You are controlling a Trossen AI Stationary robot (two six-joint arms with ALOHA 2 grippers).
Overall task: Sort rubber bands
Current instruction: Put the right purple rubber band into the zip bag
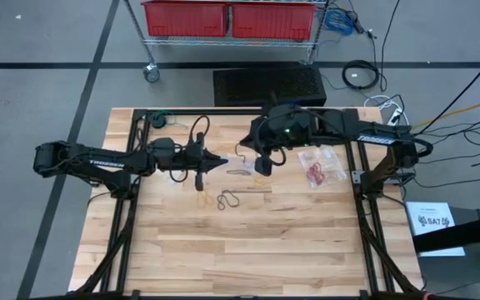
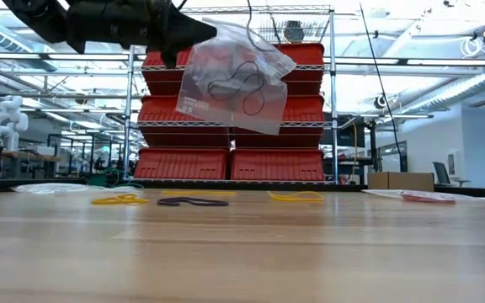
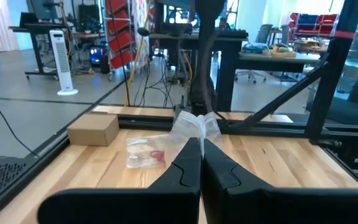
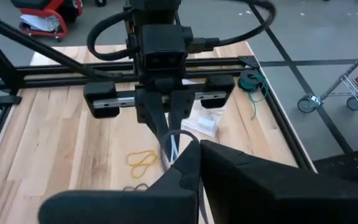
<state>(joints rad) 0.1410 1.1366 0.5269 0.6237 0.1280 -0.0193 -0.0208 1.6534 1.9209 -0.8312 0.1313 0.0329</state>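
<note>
A clear plastic bag (image 2: 238,76) with black rubber bands (image 2: 236,87) inside hangs high above mid-table, between my two grippers (image 1: 238,160). My left gripper (image 3: 201,149) reaches in from the left and is shut on the bag. My right gripper (image 4: 196,148) slants down from the right with its fingers shut on a black band, above the bag's top (image 4: 173,148). Loose yellowish bands (image 2: 120,199) (image 2: 295,196) and a black band (image 2: 192,202) lie flat on the wood. A second bag holding red bands (image 1: 315,172) lies on the right. My left gripper pinches the clear bag by its gathered upper corner (image 3: 194,127) between its two fingers, coming level from the table's left. The bag is lifted clear and hangs tilted below and beyond the fingertips (image 2: 175,46). My right gripper's shut tips are well above the bag, with the black band hanging from them.
Black frame rails (image 1: 223,111) run along the table's far and side edges, with a green cord coil (image 1: 161,121) at the far left. Red bins (image 2: 226,160) fill a shelf behind. The near half of the table (image 1: 248,250) is bare wood.
</note>
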